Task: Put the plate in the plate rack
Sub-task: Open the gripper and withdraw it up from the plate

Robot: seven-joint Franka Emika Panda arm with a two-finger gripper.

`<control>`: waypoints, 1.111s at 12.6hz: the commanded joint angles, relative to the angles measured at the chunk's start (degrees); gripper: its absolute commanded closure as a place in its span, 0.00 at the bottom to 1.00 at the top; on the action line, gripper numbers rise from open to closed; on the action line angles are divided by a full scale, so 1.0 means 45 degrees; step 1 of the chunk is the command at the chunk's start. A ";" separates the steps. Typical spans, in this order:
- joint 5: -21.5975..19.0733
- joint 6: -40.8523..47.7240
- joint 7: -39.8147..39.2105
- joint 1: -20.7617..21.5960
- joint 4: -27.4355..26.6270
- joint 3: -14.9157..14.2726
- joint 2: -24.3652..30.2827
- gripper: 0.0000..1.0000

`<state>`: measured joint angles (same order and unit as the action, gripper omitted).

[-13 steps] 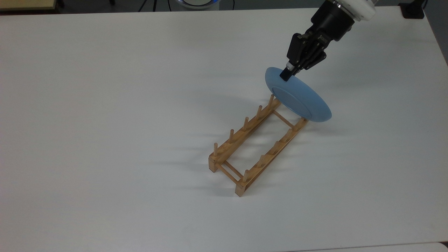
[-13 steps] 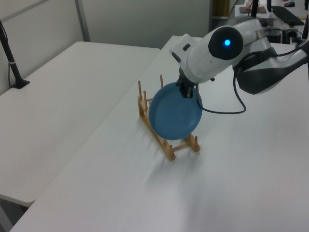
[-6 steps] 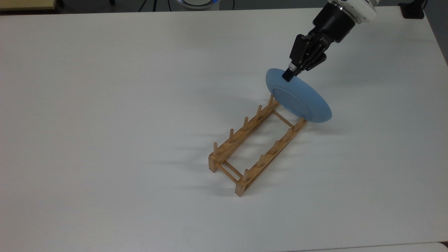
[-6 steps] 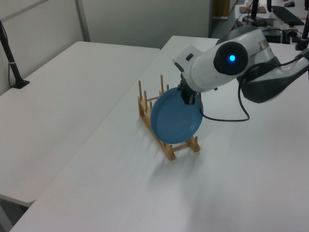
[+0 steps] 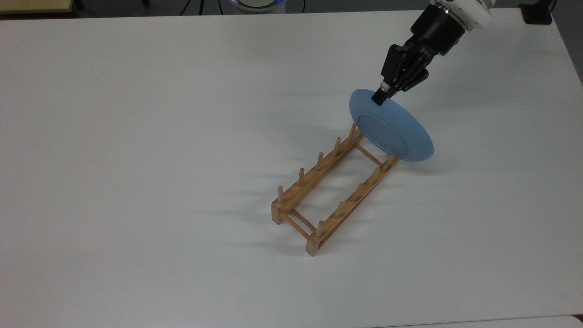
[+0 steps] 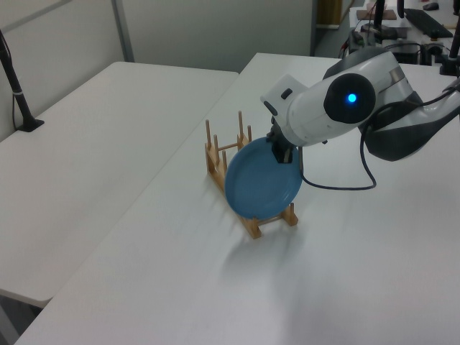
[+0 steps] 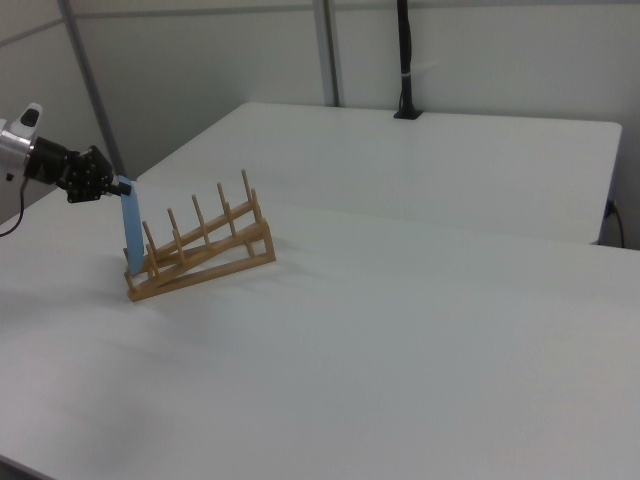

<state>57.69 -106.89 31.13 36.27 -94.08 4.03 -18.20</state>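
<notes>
Plate (image 5: 392,133) sits on edge at the far end of the plate rack (image 5: 334,187), i.e. the end nearest the arm, w/ the gripper (image 5: 379,97) pinched on its upper rim. Fingers are closed on the plate's edge; top view shows the black tips clamped right where the rim curves over.

Rel. to the rack: in the right view the plate (image 7: 132,235) stands nearly upright, edge-on, just inside the last pair of pegs at that end, w/ its lower edge down at about rail height. In the left view the plate (image 6: 263,187) covers the near end of the rack (image 6: 248,188), face toward the camera. Whether the bottom edge is already touching the rails or a hair above them — can't tell; prob. resting or very close.

What changed vs. a sec ago: the plate has slid a bit away from the rack's open middle and lower, and the wrist has pulled back and down, so the plate stands steeper than before. Rack itself hasn't budged.

Meaning for the task: this reads as the seating phase, mostly done. Plate looks to be at the end slot, leaning on the last pegs, between the last two peg pairs. Next move likely needs a small lowering, then release; risk is the plate tipping outward off the rack end once let go.
</notes>
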 commanded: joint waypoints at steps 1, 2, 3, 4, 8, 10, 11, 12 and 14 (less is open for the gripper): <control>-0.0338 -0.0231 0.0639 -0.0227 -0.0382 0.0276 0.0042 1.00; -0.0514 -0.0269 0.0698 -0.0228 -0.0382 0.0315 0.0022 1.00; -0.0593 -0.0289 0.0853 -0.0247 -0.0382 0.0315 0.0022 1.00; -0.0613 -0.0289 0.0893 -0.0267 -0.0382 0.0315 0.0003 1.00; -0.0731 -0.0835 0.0913 -0.0793 -0.0362 0.0315 -0.0252 0.68; -0.0789 -0.0856 0.0933 -0.0872 -0.0323 0.0296 -0.0252 0.55; -0.0983 -0.0875 0.0913 -0.0969 -0.0285 0.0296 -0.0232 0.23; -0.0985 -0.0875 0.0894 -0.0990 -0.0284 0.0296 -0.0232 0.00; -0.1276 -0.0875 0.0933 -0.0951 -0.0226 0.0296 -0.0213 0.00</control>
<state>54.02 -109.38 34.43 32.60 -94.79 4.64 -19.73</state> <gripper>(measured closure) 0.379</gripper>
